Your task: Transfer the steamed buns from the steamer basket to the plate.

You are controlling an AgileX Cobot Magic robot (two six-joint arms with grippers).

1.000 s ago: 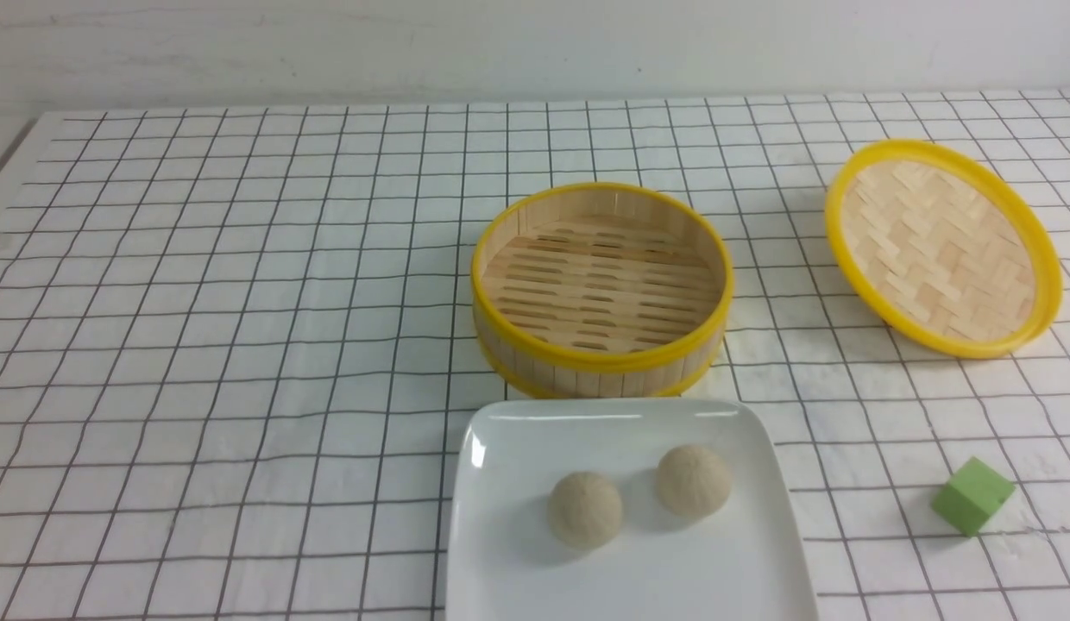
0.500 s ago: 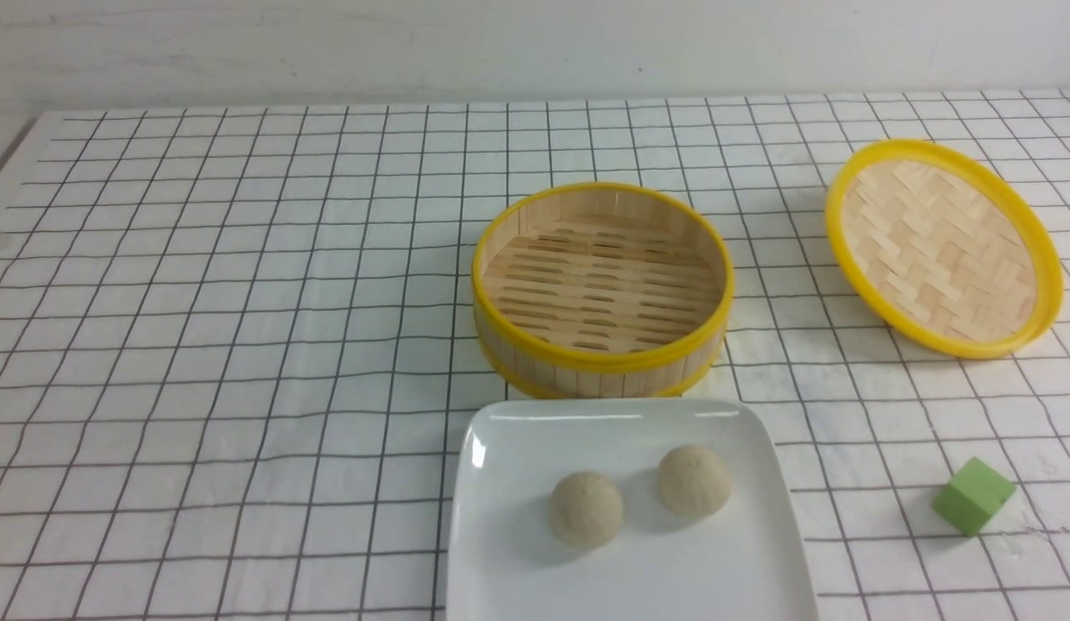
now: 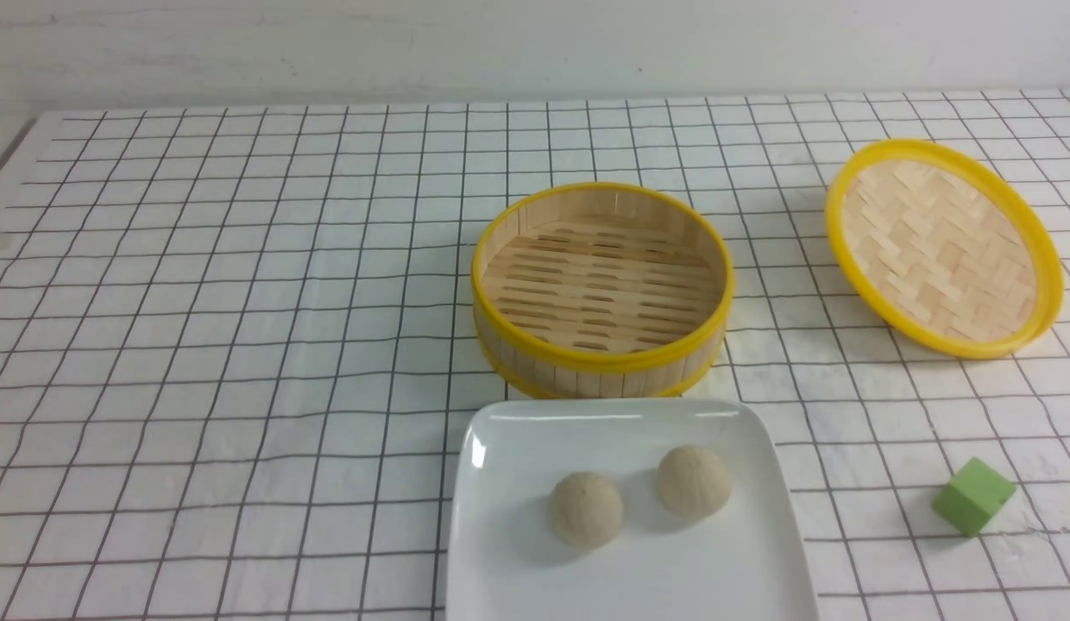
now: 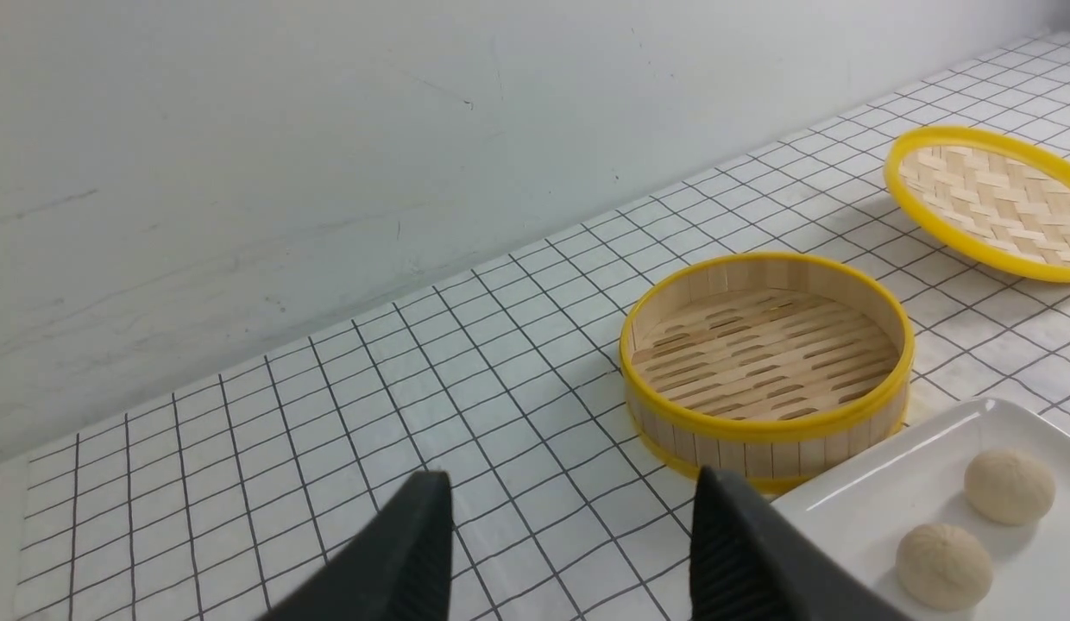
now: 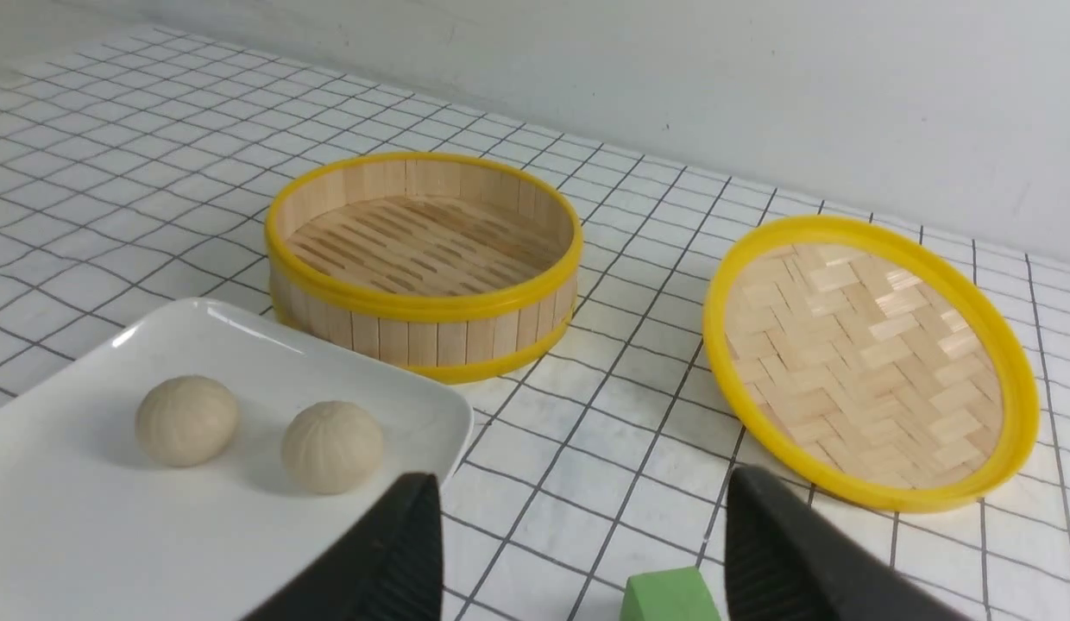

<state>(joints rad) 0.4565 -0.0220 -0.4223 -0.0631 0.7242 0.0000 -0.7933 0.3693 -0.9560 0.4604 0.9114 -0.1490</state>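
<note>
While both steamed buns (image 3: 586, 509) (image 3: 694, 481) sit on the plate (image 3: 638, 573), the pincers (image 4: 571, 483) (image 5: 582, 481) gape

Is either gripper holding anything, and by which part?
Nothing is held. The left gripper and right gripper show open, empty jaws; both round off-white steamed buns lie on the glossy white plate.
</note>
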